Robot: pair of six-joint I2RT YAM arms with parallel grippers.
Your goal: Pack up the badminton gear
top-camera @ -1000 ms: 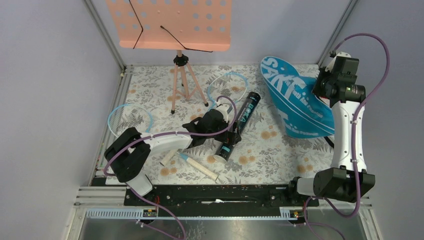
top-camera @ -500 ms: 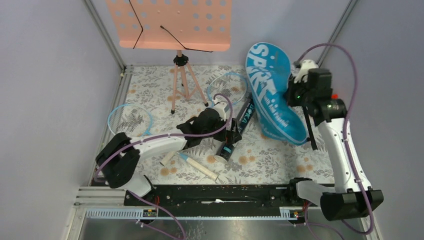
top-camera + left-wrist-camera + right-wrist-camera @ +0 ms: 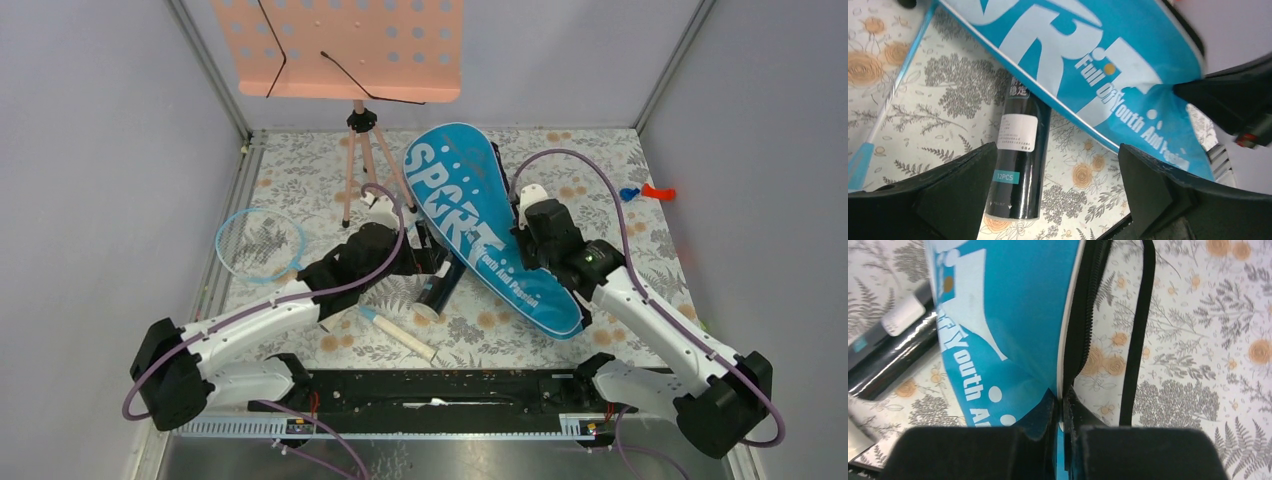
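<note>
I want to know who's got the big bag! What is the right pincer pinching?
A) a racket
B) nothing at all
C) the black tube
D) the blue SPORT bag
D: in the right wrist view the right pincer is shut on the edge of the blue SPORT bag, right beside its zipper.

blue fabric racket bag (image 3: 470, 215): white "SPORT" lettering, white dots, black zip and strap. glossy black cylindrical tube (image 3: 1018, 165): white label, teal band. round-headed racket (image 3: 258, 240): light-blue frame. loose racket handle (image 3: 405, 338): pale cream. table cloth (image 3: 300, 165): white, grey leaf print, orange flowers. perforated metal music stand (image 3: 340, 45): peach. small far-right item (image 3: 642, 190): red and blue, maybe two pieces.
</note>
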